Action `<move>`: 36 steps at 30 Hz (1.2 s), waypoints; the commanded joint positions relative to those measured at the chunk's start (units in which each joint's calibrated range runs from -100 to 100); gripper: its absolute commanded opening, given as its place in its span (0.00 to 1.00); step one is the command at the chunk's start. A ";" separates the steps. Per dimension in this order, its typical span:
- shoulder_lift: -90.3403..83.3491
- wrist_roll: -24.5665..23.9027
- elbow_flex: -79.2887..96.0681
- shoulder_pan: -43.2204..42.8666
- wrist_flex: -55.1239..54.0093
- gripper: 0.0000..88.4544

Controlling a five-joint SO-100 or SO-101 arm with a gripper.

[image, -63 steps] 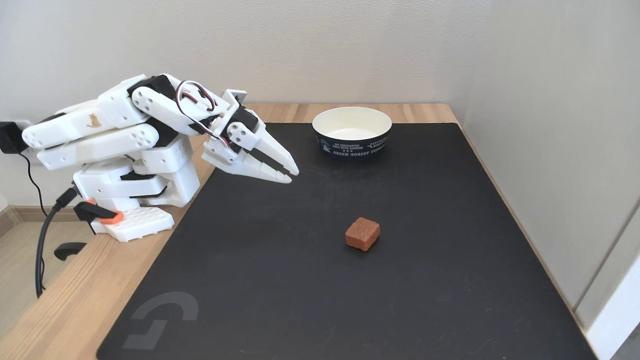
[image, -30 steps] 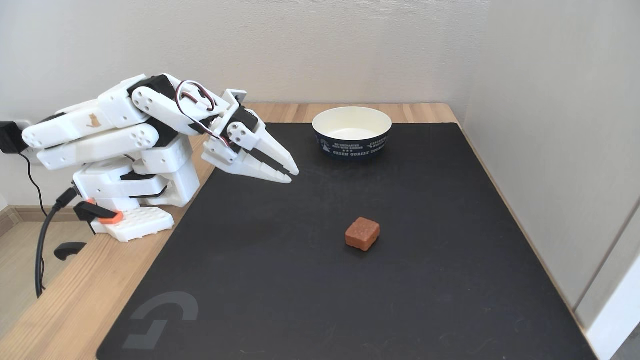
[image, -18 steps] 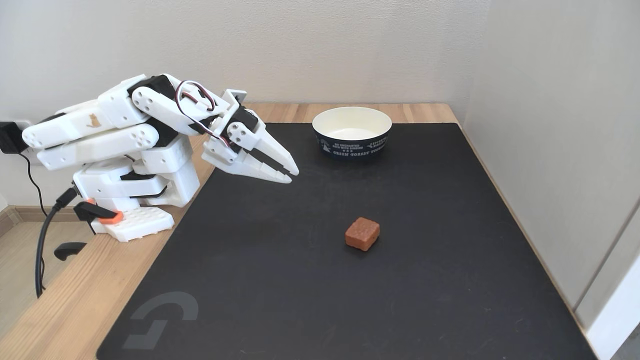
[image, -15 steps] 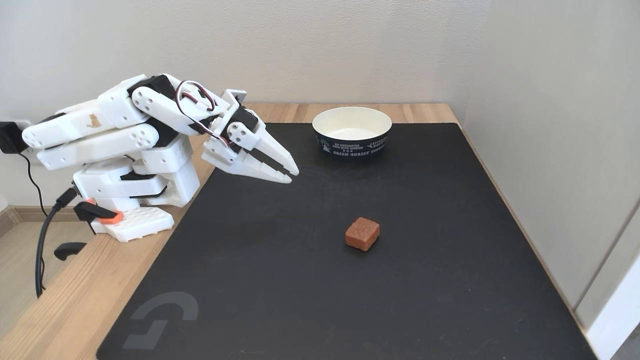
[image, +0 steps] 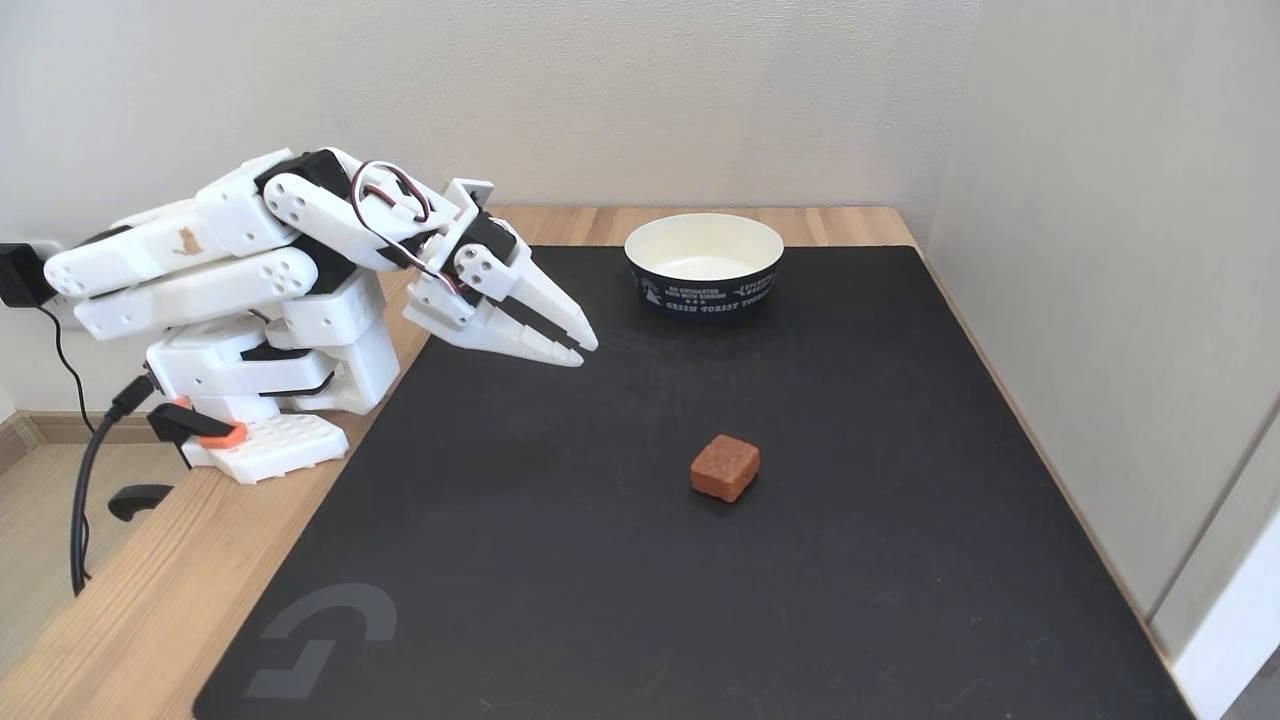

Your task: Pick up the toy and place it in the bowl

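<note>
Reddish-brown and rounded at its edges, the small toy cube (image: pixel 725 467) is sitting alone mid-mat on the black desk mat (image: pixel 620 600), well apart from the navy paper bowl with a cream inside (image: pixel 704 264). The white arm's gripper (image: pixel 585 352) is hovering left of both, its fingers pressed together, holding nothing.

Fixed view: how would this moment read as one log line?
hand: shut, empty, above mat | toy: on mat, untouched | bowl: empty, upright
</note>
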 commanded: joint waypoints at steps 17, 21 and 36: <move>-0.42 0.24 0.78 0.50 0.11 0.03; -0.42 0.35 0.78 0.75 -0.06 0.03; -0.67 0.35 0.78 0.33 -0.56 0.50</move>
